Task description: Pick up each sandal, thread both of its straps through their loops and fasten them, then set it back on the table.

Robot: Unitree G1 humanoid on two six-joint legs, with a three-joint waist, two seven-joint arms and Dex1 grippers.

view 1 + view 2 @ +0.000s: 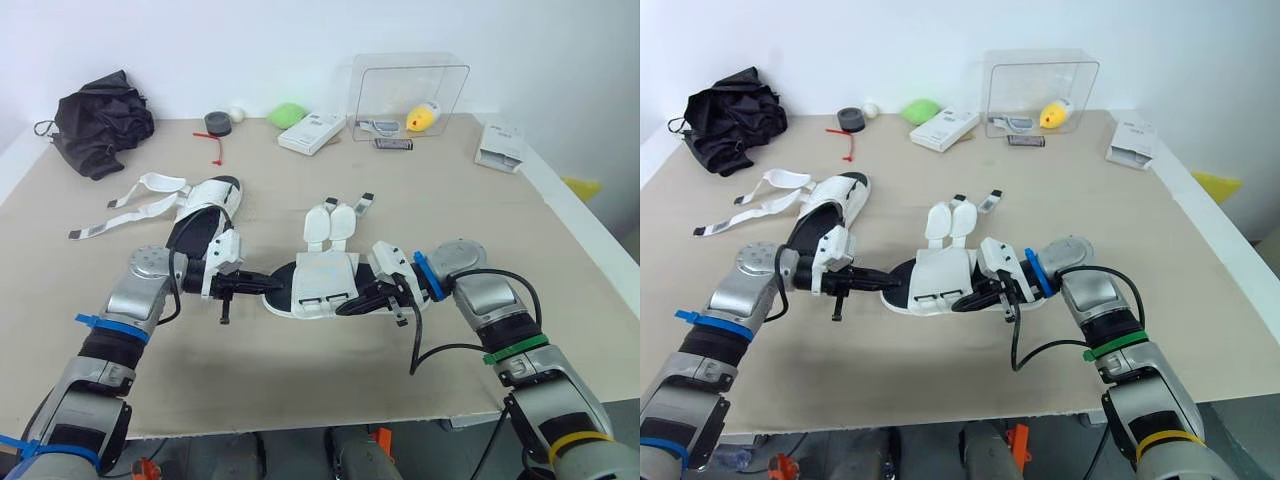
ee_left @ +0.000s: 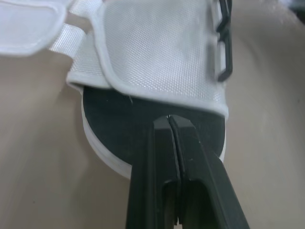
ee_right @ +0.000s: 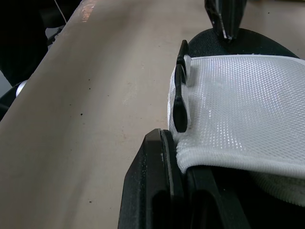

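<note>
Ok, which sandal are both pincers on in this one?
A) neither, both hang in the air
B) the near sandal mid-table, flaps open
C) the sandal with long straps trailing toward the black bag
B: the left pincer has its tip on the black sole at one end of the near sandal and the right pincer is at its other end, while the other sandal lies apart.

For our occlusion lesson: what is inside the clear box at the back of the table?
Inside the clear box sit a yellow object and a small grey device. Whatever lies behind the yellow object is covered.
</note>
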